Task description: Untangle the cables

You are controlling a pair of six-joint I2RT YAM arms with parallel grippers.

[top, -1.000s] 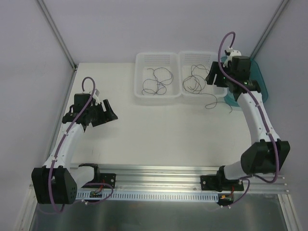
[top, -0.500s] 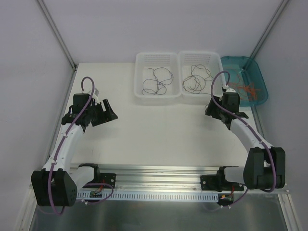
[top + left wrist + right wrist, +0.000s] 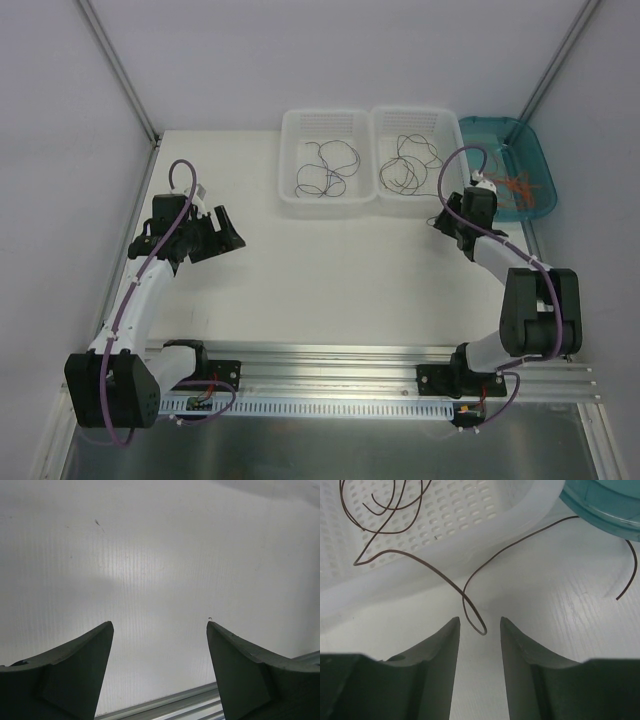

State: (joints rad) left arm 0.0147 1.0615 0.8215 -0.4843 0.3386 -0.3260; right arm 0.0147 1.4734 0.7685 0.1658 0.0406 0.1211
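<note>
Thin dark cables curl in the left white basket (image 3: 325, 170) and in the right white basket (image 3: 405, 165). One dark cable (image 3: 420, 562) trails over the right basket's rim (image 3: 485, 535) onto the table. Its small loop (image 3: 477, 622) lies just at the tips of my right gripper (image 3: 480, 622), whose jaws stand a little apart and do not touch it. In the top view my right gripper (image 3: 441, 221) is at that basket's front right corner. Orange cables (image 3: 517, 185) lie in the teal tray (image 3: 490, 130). My left gripper (image 3: 228, 236) is open and empty over bare table, also in its wrist view (image 3: 159, 625).
The teal tray's edge (image 3: 605, 500) is close at the right gripper's upper right, with the cable's free end (image 3: 630, 575) below it. The metal rail (image 3: 330, 355) runs along the near edge and shows under the left fingers (image 3: 165, 705).
My right arm has swung from over the teal tray down and forward to the table at the right basket's front corner. The left arm has not moved.
</note>
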